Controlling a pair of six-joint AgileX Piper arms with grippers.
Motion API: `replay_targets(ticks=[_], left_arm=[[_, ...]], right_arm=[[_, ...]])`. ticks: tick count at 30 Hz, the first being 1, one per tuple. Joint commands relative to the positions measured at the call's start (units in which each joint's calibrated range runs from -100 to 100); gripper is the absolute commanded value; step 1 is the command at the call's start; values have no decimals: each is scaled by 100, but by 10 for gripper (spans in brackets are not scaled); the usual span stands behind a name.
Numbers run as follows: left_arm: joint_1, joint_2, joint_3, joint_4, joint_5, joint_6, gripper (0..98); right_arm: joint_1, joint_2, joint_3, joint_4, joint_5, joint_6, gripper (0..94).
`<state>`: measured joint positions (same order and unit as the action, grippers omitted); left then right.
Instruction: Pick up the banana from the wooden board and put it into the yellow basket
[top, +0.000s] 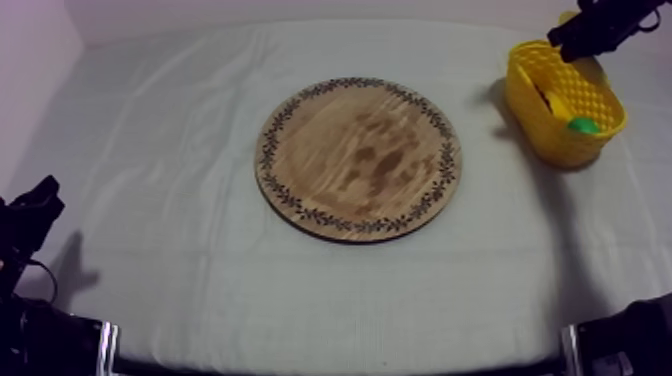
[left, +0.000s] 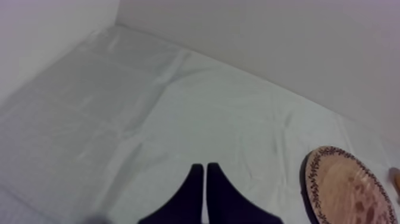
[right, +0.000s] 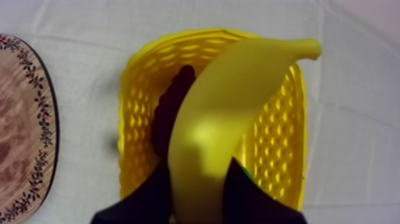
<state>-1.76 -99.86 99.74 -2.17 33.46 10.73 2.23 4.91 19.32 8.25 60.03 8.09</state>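
Yellow and smooth, the banana is pinched across its thick body by our right end effector, directly above the yellow basket. We judge it light, stiff and slightly slippery, so this broad hold suits. Below the end effector the banana hides much of the basket's inside; a dark knobbly shape beside it is hard to identify. Our left end effector is pressed together over the bench.

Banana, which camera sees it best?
The right wrist view. The banana is big and close there, clamped in the right gripper above the yellow basket. In the top view the right arm over the basket mostly blocks it. The left wrist view faces the cloth and the wooden board.
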Motion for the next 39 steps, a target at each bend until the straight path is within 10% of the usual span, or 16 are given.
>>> replay_targets(ticks=[1,14,22,28,31,39], left_arm=[[-1,3,4,0,1,-1,1],[-1,3,4,0,1,-1,1],[-1,3,4,0,1,-1,1],[-1,3,4,0,1,-1,1],[-1,3,4,0,1,-1,1],[-1,3,4,0,1,-1,1]], right_arm=[[36,65,32,5,-81,15,123],[145,572,414,-7,-625,-72,171],[211,646,519,112,-880,-209,731],[205,584,655,136,-976,-255,871],[167,433,880,122,-1073,-221,798],[-171,-589,2054,204,-1369,-363,148]])
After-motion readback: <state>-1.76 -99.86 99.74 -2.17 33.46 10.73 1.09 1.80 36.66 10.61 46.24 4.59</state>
